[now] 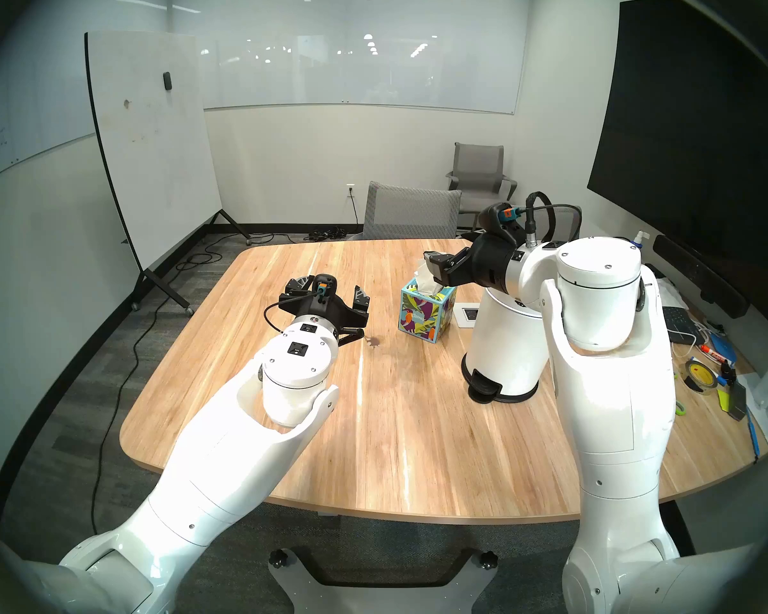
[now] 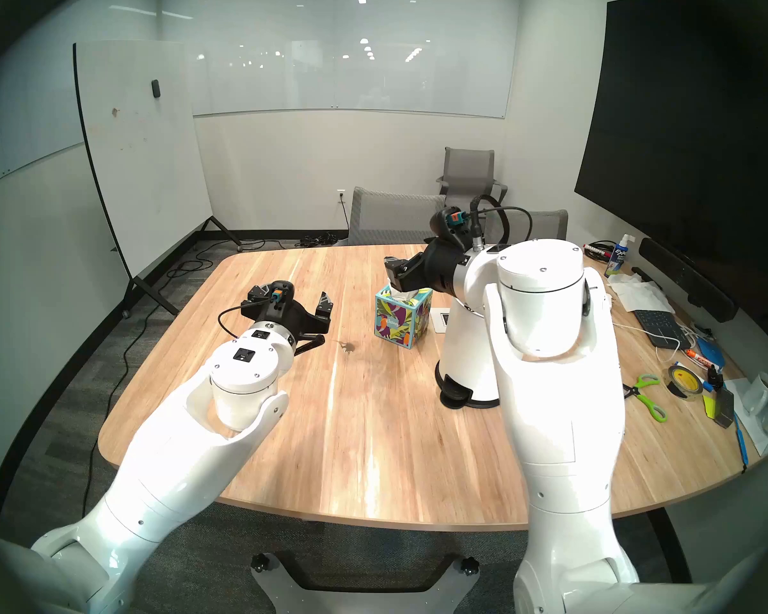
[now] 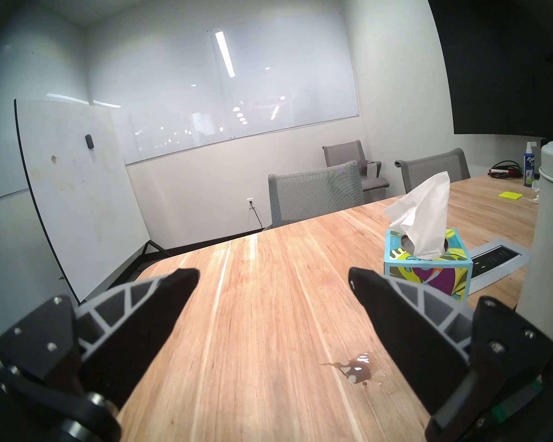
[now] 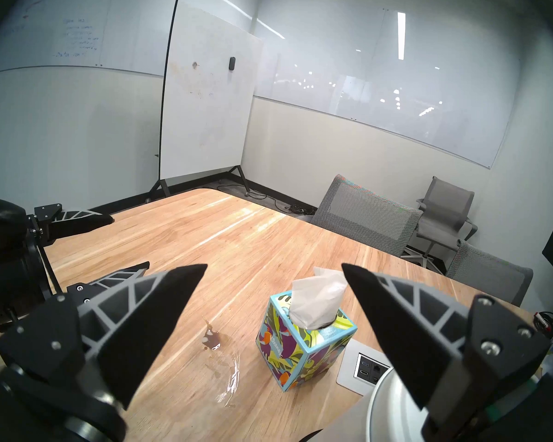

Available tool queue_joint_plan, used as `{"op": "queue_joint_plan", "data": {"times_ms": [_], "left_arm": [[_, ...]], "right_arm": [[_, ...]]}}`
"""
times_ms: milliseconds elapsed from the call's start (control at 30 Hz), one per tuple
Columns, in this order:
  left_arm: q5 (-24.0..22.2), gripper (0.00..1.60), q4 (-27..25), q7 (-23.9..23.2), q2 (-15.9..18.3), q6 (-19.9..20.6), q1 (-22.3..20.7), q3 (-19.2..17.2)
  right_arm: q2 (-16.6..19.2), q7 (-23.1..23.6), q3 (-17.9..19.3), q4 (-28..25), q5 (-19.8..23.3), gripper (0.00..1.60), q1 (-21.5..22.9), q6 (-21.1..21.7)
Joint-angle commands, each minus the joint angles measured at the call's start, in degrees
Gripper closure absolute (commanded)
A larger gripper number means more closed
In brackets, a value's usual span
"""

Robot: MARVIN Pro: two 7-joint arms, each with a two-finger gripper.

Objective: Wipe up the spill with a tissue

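The spill [image 1: 374, 343] is a small dark brown splat on the wooden table, left of the toucan-printed tissue box [image 1: 424, 318]. It also shows in the left wrist view [image 3: 358, 369] and the right wrist view [image 4: 212, 337]. A white tissue [image 1: 426, 278] [image 3: 422, 215] [image 4: 320, 297] sticks up from the box. My right gripper [image 1: 435, 267] [image 4: 273, 267] is open and empty, hovering just above the tissue without holding it. My left gripper [image 1: 329, 289] [image 3: 272, 274] is open and empty, well above the table, left of the spill.
A white pedal bin [image 1: 502, 356] stands right of the box, under my right arm. A power outlet panel [image 1: 466, 316] is set in the table just right of the box. Tape, scissors [image 2: 650, 396], markers and a keyboard crowd the right edge. Grey chairs [image 1: 411, 214] stand beyond the far edge.
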Motion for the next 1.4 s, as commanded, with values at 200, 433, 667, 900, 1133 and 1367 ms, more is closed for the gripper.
{"op": "queue_joint_plan", "data": {"times_ms": [200,433,667,900,1133,1367], "left_arm": [[-2.76,0.0,-0.25,-3.54,1.52,-0.96,0.51,-1.48],[-2.21,0.0,4.35,-4.67,1.11,-3.55,-0.62,-0.49],[-2.24,0.0,7.65,-5.39,0.15,-4.45,-2.03,-0.16],[-1.69,0.0,9.65,-5.82,-1.07,-5.64,-2.95,0.53],[-0.64,0.0,14.07,-5.83,-3.45,-6.81,-4.54,2.35],[0.61,0.0,18.28,-5.22,-6.4,-7.38,-6.61,4.85]], "right_arm": [[-0.01,0.03,0.0,-0.74,0.01,0.0,0.38,-0.04],[-0.01,0.03,0.0,-0.74,0.01,0.0,0.38,-0.04],[-0.02,0.03,0.01,-0.73,0.01,0.0,0.38,-0.05],[-0.02,0.02,0.01,-0.73,0.01,0.0,0.38,-0.07],[-0.02,0.02,0.01,-0.73,0.01,0.0,0.38,-0.06],[-0.03,0.02,0.01,-0.71,0.02,0.0,0.37,-0.08]]}}
